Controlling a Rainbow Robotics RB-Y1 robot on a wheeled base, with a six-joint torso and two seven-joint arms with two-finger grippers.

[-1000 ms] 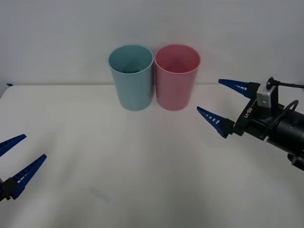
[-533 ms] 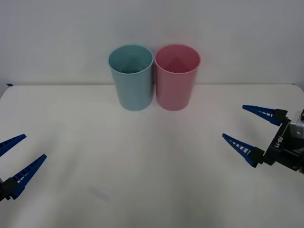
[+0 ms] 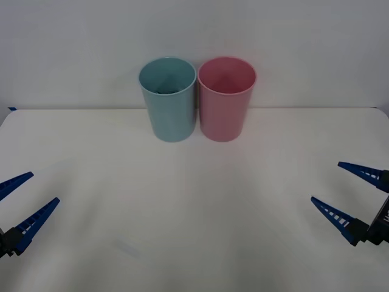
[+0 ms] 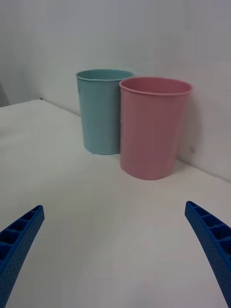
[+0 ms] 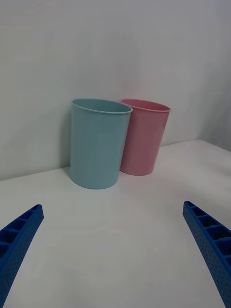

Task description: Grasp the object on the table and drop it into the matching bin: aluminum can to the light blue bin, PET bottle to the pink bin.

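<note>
The light blue bin [image 3: 168, 100] and the pink bin [image 3: 226, 99] stand upright, side by side and touching, at the back of the white table [image 3: 194, 201]. The aluminum can and the PET bottle are out of view. My right gripper [image 3: 326, 180] hovers open and empty near the table's front right, far from the bins. My left gripper [image 3: 44, 187] is open and empty at the front left. In the right wrist view the pink bin [image 4: 153, 127] is nearer than the light blue bin [image 4: 101, 111]. The left wrist view has the light blue bin [image 5: 98, 143] in front of the pink bin [image 5: 143, 137].
A plain pale wall rises right behind the bins. A wide stretch of bare tabletop [image 3: 194, 182] lies between the two grippers and the bins.
My right gripper has drawn back from beside the pink bin toward the front right edge, staying open. The left gripper and both bins have not moved.
</note>
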